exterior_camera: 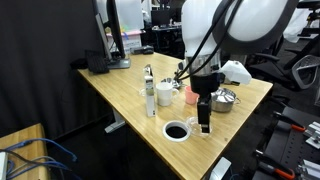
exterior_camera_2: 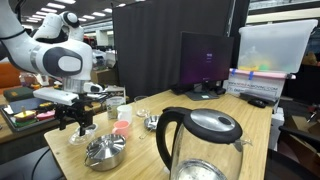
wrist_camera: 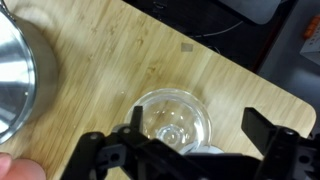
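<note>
Gripper (wrist_camera: 176,142) hanging open over the tabletop, fingers (wrist_camera: 262,135) spread wide with nothing between them: released, empty. Straight below it, in the middle of the wrist view, sits a clear glass (wrist_camera: 175,118). It is seen from above, with a round rim and a thick see-through base, upright on the pale wooden table (wrist_camera: 100,50), its lower edge partly covered by the gripper's black body. Only this view gives that top-down look; in the exterior views the glass shows just by the gripper. At the left edge of the wrist view curves a shiny metal pot (wrist_camera: 14,85), apart from the glass, and a sliver of pink shows in the lower left corner. Out to an exterior view: the gripper (exterior_camera: 204,120) points down a little right of centre. A white-rimmed cable hole in the tabletop lies just beside it toward the lower left, and a pink cup (exterior_camera: 190,95), a white cup (exterior_camera: 165,96) and the metal pot (exterior_camera: 226,98) stand behind. Swing round and an exterior view brings something new: a glass kettle (exterior_camera_2: 200,145) fills the lower foreground, with the gripper (exterior_camera_2: 75,122) at the left. Farthest back are a dark monitor (exterior_camera_2: 205,60) and a clear plastic bin (exterior_camera_2: 272,45) at upper right.
</note>
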Tool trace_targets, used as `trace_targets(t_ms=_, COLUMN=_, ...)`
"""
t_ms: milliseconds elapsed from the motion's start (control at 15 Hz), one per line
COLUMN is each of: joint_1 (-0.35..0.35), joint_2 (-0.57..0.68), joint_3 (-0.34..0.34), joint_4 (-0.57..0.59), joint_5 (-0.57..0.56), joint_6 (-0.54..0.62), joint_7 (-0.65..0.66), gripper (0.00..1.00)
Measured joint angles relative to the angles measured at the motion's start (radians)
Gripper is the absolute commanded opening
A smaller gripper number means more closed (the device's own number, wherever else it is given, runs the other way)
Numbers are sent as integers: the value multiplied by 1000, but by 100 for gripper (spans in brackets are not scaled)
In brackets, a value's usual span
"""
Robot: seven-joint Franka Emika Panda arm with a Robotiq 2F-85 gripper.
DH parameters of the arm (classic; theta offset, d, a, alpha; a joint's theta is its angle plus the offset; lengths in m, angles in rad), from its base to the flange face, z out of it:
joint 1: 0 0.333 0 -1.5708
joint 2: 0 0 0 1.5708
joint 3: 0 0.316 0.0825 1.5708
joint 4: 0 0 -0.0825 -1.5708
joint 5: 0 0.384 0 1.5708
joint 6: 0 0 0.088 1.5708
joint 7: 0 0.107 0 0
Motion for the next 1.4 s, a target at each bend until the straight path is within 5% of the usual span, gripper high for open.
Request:
trace_targets(t_ms=733, joint_1=-13, joint_2=59, joint_3=-12, joint_4=40, joint_5=-24, joint_6=37, joint_7=0, gripper=97)
trace_targets(t_ms=867, joint_1=-15, joint_2=71, joint_3=-14, joint_4=49, joint_5=-38, joint_6=38, joint_7=0, gripper=72)
trace_targets(t_ms=1400, joint_1=-21, joint_2=82, joint_3=-26, joint_4=66, joint_5=-60, joint_6=38, joint_7=0, gripper=23)
